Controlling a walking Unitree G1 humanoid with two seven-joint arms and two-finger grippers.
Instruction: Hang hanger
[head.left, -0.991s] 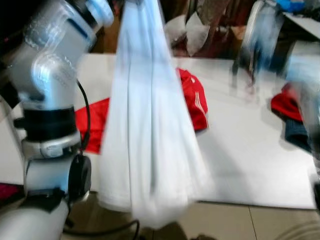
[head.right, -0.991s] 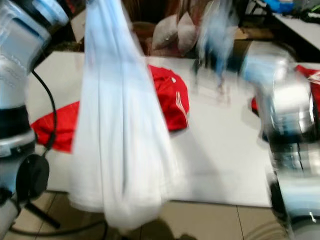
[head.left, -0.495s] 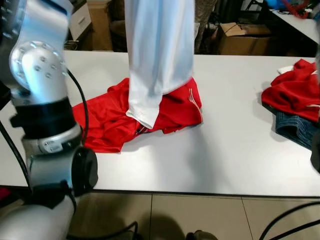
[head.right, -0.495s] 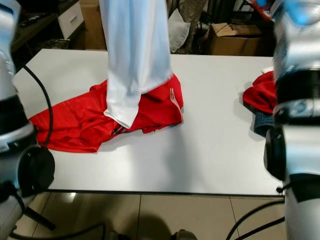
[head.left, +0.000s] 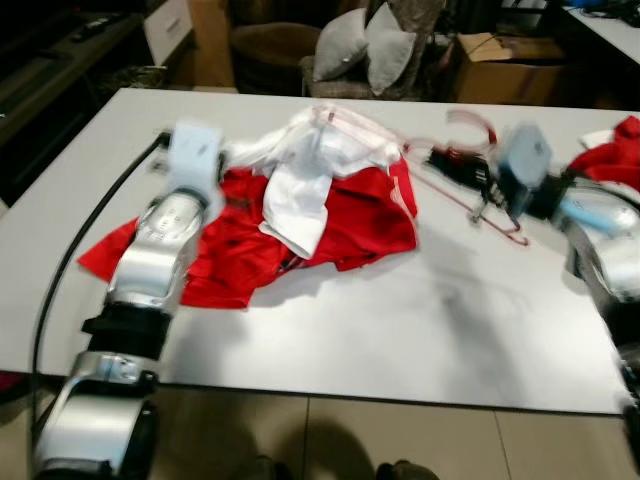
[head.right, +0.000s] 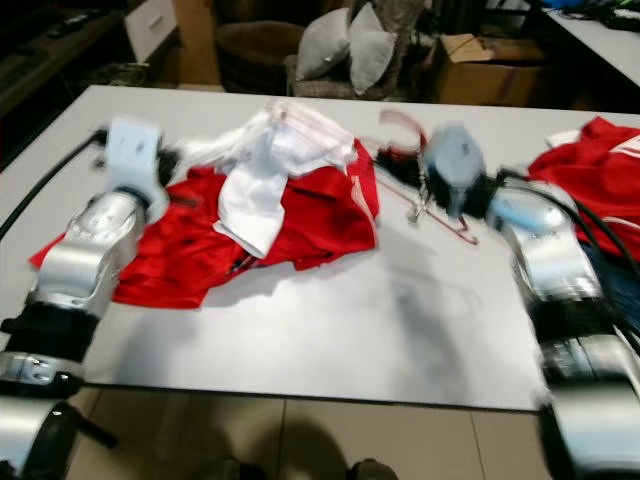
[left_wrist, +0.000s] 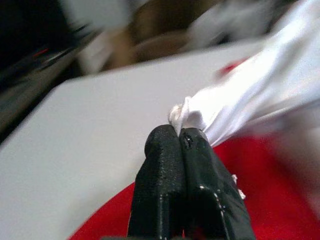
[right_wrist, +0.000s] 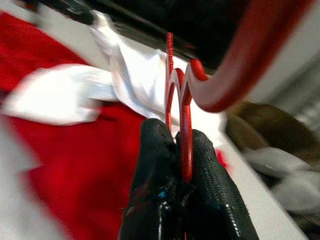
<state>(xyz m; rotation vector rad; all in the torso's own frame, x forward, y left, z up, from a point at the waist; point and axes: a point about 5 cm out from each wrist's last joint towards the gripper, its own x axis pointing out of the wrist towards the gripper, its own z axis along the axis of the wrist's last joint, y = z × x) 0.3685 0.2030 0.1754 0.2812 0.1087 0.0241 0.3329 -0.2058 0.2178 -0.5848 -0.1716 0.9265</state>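
The right end effector (right_wrist: 182, 145), clamped on the red hanger (head.left: 480, 195), sits right of the white shirt (head.left: 310, 165) that the left end effector (left_wrist: 181, 137) pinches.

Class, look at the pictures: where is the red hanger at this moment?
The red hanger is clamped in the right gripper, well above the white table on the robot's right, just beyond the white garment lying on the red garment.
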